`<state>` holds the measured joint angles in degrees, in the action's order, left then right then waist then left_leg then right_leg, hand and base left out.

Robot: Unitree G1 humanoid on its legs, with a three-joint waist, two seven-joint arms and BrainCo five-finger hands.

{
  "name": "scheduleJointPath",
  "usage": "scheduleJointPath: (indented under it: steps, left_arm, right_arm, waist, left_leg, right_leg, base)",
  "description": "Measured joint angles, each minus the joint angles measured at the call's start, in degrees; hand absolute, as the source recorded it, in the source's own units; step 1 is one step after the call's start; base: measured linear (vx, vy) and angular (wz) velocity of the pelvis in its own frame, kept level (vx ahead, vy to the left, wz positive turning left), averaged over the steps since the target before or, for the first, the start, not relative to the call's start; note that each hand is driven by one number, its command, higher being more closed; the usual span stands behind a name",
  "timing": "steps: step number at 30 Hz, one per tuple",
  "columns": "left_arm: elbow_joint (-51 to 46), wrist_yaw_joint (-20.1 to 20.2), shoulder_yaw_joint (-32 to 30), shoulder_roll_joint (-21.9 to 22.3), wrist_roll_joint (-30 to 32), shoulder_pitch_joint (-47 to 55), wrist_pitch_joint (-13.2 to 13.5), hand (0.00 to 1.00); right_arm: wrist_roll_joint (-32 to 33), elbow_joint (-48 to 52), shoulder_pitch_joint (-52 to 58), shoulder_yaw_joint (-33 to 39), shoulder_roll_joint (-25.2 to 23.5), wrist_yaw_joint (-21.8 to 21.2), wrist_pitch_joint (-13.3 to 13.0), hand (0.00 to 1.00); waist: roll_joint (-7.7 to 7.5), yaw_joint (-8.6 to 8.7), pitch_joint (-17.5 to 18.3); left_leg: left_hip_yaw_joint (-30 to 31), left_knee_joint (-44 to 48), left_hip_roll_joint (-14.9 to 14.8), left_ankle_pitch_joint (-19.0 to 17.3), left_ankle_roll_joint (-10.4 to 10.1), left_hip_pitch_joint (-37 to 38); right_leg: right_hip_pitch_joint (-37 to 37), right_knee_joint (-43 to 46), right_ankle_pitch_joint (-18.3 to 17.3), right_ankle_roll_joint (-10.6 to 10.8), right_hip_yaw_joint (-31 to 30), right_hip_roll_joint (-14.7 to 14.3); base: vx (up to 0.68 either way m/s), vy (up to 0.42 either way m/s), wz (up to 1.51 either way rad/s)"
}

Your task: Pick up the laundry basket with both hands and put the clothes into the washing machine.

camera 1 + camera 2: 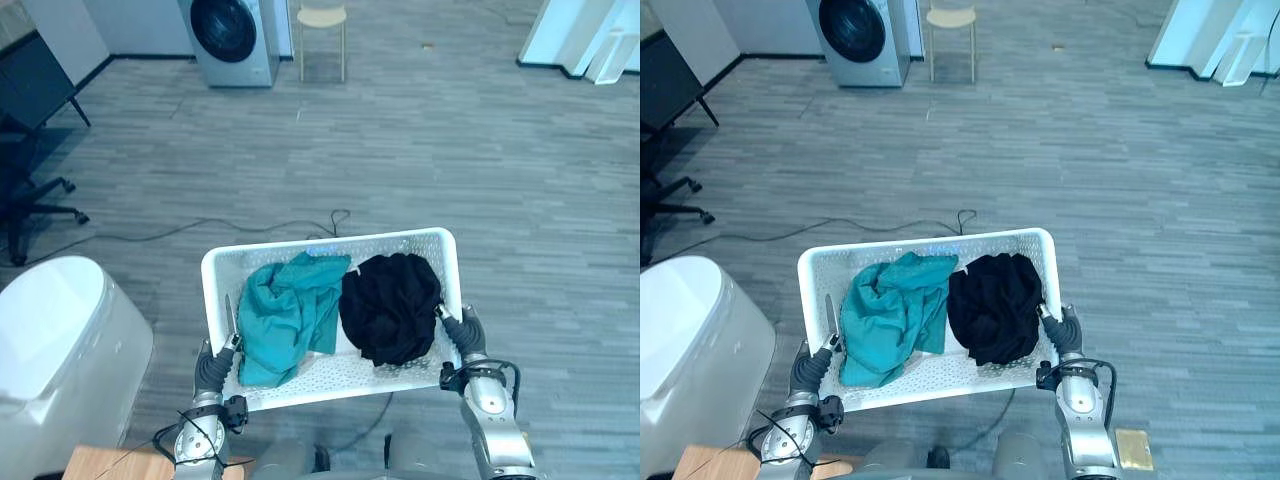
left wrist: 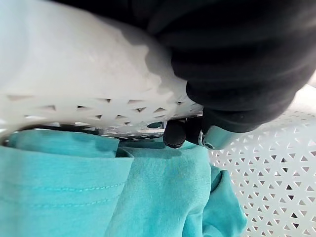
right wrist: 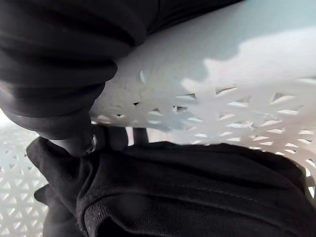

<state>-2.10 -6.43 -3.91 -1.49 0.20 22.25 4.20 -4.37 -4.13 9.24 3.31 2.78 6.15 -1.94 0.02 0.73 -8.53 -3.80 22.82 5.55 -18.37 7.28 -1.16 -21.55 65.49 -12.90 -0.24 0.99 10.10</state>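
Your left hand [image 1: 218,365] grips the left short side of the laundry basket [image 1: 330,246]. In its wrist view the fingertips [image 2: 174,139] hook over the white rim, right above the teal garment [image 2: 98,197]. Your right hand [image 1: 462,335] grips the opposite short side, fingers curled at the rim against the black garment [image 1: 390,305]. 2 garments are in the basket, teal on the left and black on the right, touching mid-basket. A white rounded appliance [image 1: 60,340] sits near the basket on your left. An office chair [image 1: 25,190] is further out on the left. The washing machine [image 1: 230,35] is well apart from the basket, far ahead and to the left across the grey floor [image 1: 450,150], with a stool [image 1: 322,25] just beside it.
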Motion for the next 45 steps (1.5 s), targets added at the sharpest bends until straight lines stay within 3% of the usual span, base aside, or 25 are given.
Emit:
scheduleJointPath:
  steps: [4, 6, 8, 10, 12, 13, 14, 15, 16, 18, 19, 22, 23, 24, 25, 27, 28, 29, 31, 35, 38, 40, 42, 44, 45]
  left_arm:
    - [-0.43, -0.22, 1.34, -1.55, -0.79, -0.85, -0.03, 1.0]
    - [-0.49, -0.14, 1.92, -1.95, -1.64, -1.62, -0.02, 1.0]
    - [0.38, 0.06, 3.53, -2.0, -1.8, -2.59, -0.54, 1.0]
    - [0.62, 0.16, 4.3, -0.68, -1.78, -2.58, -1.47, 1.0]
    - [0.79, 0.49, 4.5, 1.09, -1.76, -2.83, -1.97, 1.0]
    - [0.96, 0.79, 4.46, 1.75, -1.83, -1.42, -1.8, 1.0]
    - [0.64, 0.97, 4.24, 1.86, -2.12, 0.02, -1.4, 1.0]
    - [0.29, 1.01, 4.29, 2.2, -2.3, 0.89, -1.13, 1.0]
    - [0.17, 1.18, 4.3, 2.07, -2.31, 1.21, -0.99, 1.0]
    - [0.26, 1.21, 4.23, 1.06, -2.45, 1.25, -0.98, 1.0]
    - [0.37, 1.21, 4.17, 0.86, -3.21, 1.1, -0.93, 1.0]
    - [0.4, 1.17, 3.69, 1.65, -4.22, 1.06, -0.58, 1.0]
    - [0.68, 0.97, 3.23, 2.56, -4.21, 0.88, -0.67, 1.0]
    - [2.03, 0.12, 3.03, 2.14, -4.16, -0.62, -1.16, 1.0]
    - [2.14, -0.07, 2.66, 2.5, -4.14, -1.33, -1.85, 1.0]
    - [2.18, -0.14, 1.97, 1.96, -4.19, -0.79, -1.81, 1.0]
    - [1.78, -0.08, 2.01, 2.02, -4.24, 1.07, -1.46, 1.0]
    - [2.37, -0.19, 1.27, 0.45, -4.28, 0.68, -1.71, 1.0]
    - [2.61, -0.05, 1.28, 0.2, -4.28, 1.02, -2.0, 1.0]
    - [2.61, 0.18, 2.98, -1.54, -4.36, -0.13, -1.95, 1.0]
    - [2.57, 1.03, 4.64, -3.09, -4.35, -3.35, -1.88, 1.0]
    - [3.21, 1.06, 5.49, -2.16, -4.18, -3.7, -1.92, 1.0]
    - [3.38, 1.08, 5.53, -0.94, -4.16, -3.25, -2.02, 1.0]
    - [3.39, 1.17, 4.68, 0.69, -4.18, -2.38, -2.39, 1.0]
    - [3.29, 1.24, 3.61, 1.8, -4.4, 0.02, -2.15, 1.0]
  right_arm:
    - [-0.18, 0.6, 0.11, 0.45, -0.59, -0.16, 0.01, 1.0]
    - [-0.17, 2.16, 1.0, 1.42, -0.7, -0.15, 0.0, 1.0]
    - [-0.15, 2.45, 2.56, 2.64, -0.61, -0.06, 0.02, 1.0]
    - [-0.14, 4.29, 3.73, 3.26, 0.72, -0.09, 0.37, 1.0]
    - [-0.09, 6.59, 6.07, 3.7, 1.91, -0.15, 0.35, 1.0]
    - [-0.06, 7.73, 6.74, 3.33, 2.64, -0.37, 0.2, 1.0]
    - [-0.07, 9.01, 7.78, 2.67, 2.87, -0.38, 0.16, 1.0]
    - [-0.07, 9.01, 7.9, 2.62, 2.94, -0.39, 0.15, 1.0]
    - [-0.08, 8.91, 8.0, 2.67, 2.55, -0.42, 0.41, 1.0]
    - [-0.08, 7.77, 7.55, 2.29, 2.32, -0.45, 0.4, 1.0]
    - [-0.08, 6.21, 5.81, 2.41, 2.39, -0.44, 0.39, 1.0]
    - [-0.08, 1.87, 0.83, 2.15, 4.51, -0.34, 0.03, 1.0]
    - [-0.11, 0.17, -0.4, 2.02, 4.53, -0.26, -0.44, 1.0]
    - [-0.19, -2.4, -1.58, 1.9, 3.96, 0.19, -0.33, 1.0]
    - [-0.22, -3.06, -2.57, 2.02, 4.64, 0.07, -0.04, 1.0]
    - [-0.74, -3.81, -3.17, 1.4, 3.3, -0.73, 0.08, 1.0]
    - [-0.93, -3.38, -1.26, 1.19, 3.18, -1.26, -0.69, 1.0]
    - [-1.26, -3.89, -0.79, 1.06, 1.26, -1.26, -0.64, 1.0]
    - [-1.53, -3.94, -0.46, 0.92, 1.21, -1.45, -0.22, 1.0]
    - [-1.69, -1.75, 1.8, 2.14, 0.65, -1.31, -0.15, 1.0]
    - [-0.74, 2.81, 4.67, 4.66, -0.89, -1.08, -0.16, 1.0]
    - [-0.74, 2.84, 4.63, 5.04, -1.06, -0.82, 0.18, 1.0]
    - [-0.73, 3.87, 5.38, 5.08, 0.13, -0.9, 0.38, 1.0]
    - [-0.74, 5.79, 6.15, 4.33, 2.07, -0.93, 0.76, 1.0]
    - [-0.75, 6.15, 6.46, 2.57, 2.74, -1.04, 0.82, 1.0]
  waist:
    - [0.54, 0.09, -0.28]
    - [0.29, 0.76, -0.03]
    - [1.09, 3.0, 0.34]
    - [3.78, 3.21, 1.13]
    - [3.79, 4.52, 0.21]
    - [6.31, 3.32, 0.97]
    - [6.89, 2.28, 0.65]
    - [7.96, 1.57, 0.9]
    - [8.17, 0.92, 0.78]
    - [5.94, -0.3, 0.58]
    - [4.23, -1.66, 0.09]
    - [3.62, -3.29, -0.07]
    - [3.52, -3.66, 0.09]
    - [0.97, -2.94, 1.34]
    - [1.06, -2.22, 0.93]
    - [-0.41, -3.35, 0.16]
    - [-1.56, -3.44, 0.42]
    - [-4.45, -2.29, 0.62]
    - [-2.25, -1.67, -0.67]
    - [2.89, 1.91, -1.17]
    - [1.11, 2.47, -0.88]
    - [2.09, 3.44, -0.55]
    - [3.79, 3.5, -0.63]
    - [6.21, 3.0, -1.57]
    - [5.73, 0.73, -1.59]
  left_leg:
    - [0.18, -8.89, -0.33, 0.01, -0.02, 8.29]
    - [1.37, -11.72, -0.33, -0.59, -1.13, 11.51]
    - [5.35, -11.69, -1.72, -1.73, -3.12, 14.32]
    - [6.37, -4.36, -4.84, -1.58, -4.18, 12.65]
    - [5.23, 10.0, -4.89, 3.8, -7.98, 9.67]
    - [2.93, 22.17, -7.91, 10.55, -9.74, 5.83]
    - [0.56, 34.58, -10.28, 24.74, -12.03, 1.89]
    - [0.87, 40.04, -11.09, 24.47, -12.07, -0.64]
    - [0.4, 48.5, -12.45, 18.77, -9.51, -7.06]
    - [-3.69, 47.46, -13.53, 10.42, -3.96, -16.07]
    - [-5.33, 39.54, -13.29, 7.01, -4.29, -20.98]
    - [-2.23, 1.79, -12.32, 11.27, -11.81, -24.06]
    - [-2.43, -1.88, -12.33, 20.29, -12.98, -24.21]
    - [-4.59, 0.33, -9.03, 20.41, -10.24, -23.72]
    - [-5.38, 4.54, -8.88, 17.45, -8.6, -24.5]
    - [-6.46, 15.82, -7.48, 13.58, -8.02, -26.42]
    - [-6.41, 6.35, -4.63, 10.05, -6.4, -19.57]
    - [-8.04, 6.49, -1.29, 5.78, -5.05, -14.77]
    - [-7.68, 4.52, -1.13, 3.31, -4.88, -8.2]
    - [-3.72, -8.89, -1.21, 3.21, -5.03, 7.94]
    - [0.61, -13.45, 0.12, 2.42, -6.26, 15.14]
    - [3.71, -11.07, -1.66, 1.47, -7.66, 17.83]
    - [3.5, 4.55, -4.59, 2.05, -8.07, 13.87]
    - [0.91, 25.79, -8.65, 16.27, -9.13, 6.33]
    - [-0.91, 33.17, -9.58, 38.41, -10.18, 3.25]
  right_leg:
    - [-3.76, -22.61, 0.04, 2.08, 11.3, -0.43]
    - [-2.5, -44.27, 6.53, 3.76, 13.23, -3.48]
    - [-1.06, -46.08, 14.53, -0.66, 12.42, -5.65]
    - [1.05, -43.19, 10.03, -3.36, 15.71, -6.48]
    - [1.54, -32.63, 3.84, -4.25, 18.88, -4.44]
    - [4.84, -36.2, 2.99, -3.54, 19.24, -8.1]
    - [9.99, -39.73, -0.5, -5.87, 18.93, -10.47]
    - [12.21, -40.84, -1.85, -6.3, 17.98, -11.76]
    - [16.43, -42.44, -3.67, -5.61, 16.89, -12.39]
    - [22.69, -47.12, -4.69, -4.43, 14.59, -10.55]
    - [26.41, -50.12, -4.86, -3.41, 12.8, -8.37]
    - [34.13, -56.59, -5.84, 0.21, 9.56, -4.93]
    - [36.46, -57.87, -6.34, 1.53, 8.08, -3.83]
    - [37.26, -57.15, -5.61, 4.01, 6.48, 0.59]
    - [37.0, -54.41, -2.11, 9.28, 4.81, 2.07]
    - [34.41, -40.54, 4.36, 11.43, 1.13, 4.2]
    - [28.79, -24.29, 12.04, 9.46, -0.24, 7.21]
    - [19.9, -4.51, 13.75, 3.65, -1.55, 10.34]
    - [13.15, 3.17, 8.98, 0.85, 0.75, 8.61]
    - [1.23, -15.46, -0.69, 1.54, 13.86, 1.67]
    - [-0.04, -46.44, 7.74, 1.62, 18.49, -1.41]
    - [0.09, -45.26, 14.56, -1.3, 16.54, -3.65]
    - [2.37, -40.51, 14.42, -2.09, 18.29, -4.11]
    - [8.4, -38.73, 8.78, -4.08, 18.95, -7.1]
    - [13.9, -41.35, 6.2, -4.02, 15.59, -8.49]
  base:
    - [0.46, 0.102, -0.19]
    - [0.57, 0.035, 0.25]
    - [0.54, -0.04, 0.67]
    - [0.71, -0.069, 0.37]
    - [0.59, -0.127, 0.36]
    - [0.42, -0.19, -0.38]
    - [0.4, -0.144, -0.64]
    - [0.63, 0.013, -0.61]
    - [0.63, 0.076, -0.37]
    - [0.73, 0.084, -0.42]
    - [0.69, 0.103, -0.6]
    - [0.72, 0.216, -0.69]
    - [0.79, 0.333, -0.34]
    - [0.83, 0.384, -0.04]
    - [0.84, 0.404, -0.01]
    - [0.68, 0.392, -0.33]
    - [0.71, 0.424, -0.09]
    - [0.81, 0.416, 0.01]
    - [0.63, 0.237, -0.14]
    - [0.66, 0.212, 0.15]
    - [0.76, 0.026, 0.67]
    - [0.77, -0.075, 0.69]
    - [0.79, -0.072, 0.43]
    - [0.78, -0.04, -0.17]
    - [0.97, -0.021, -0.74]
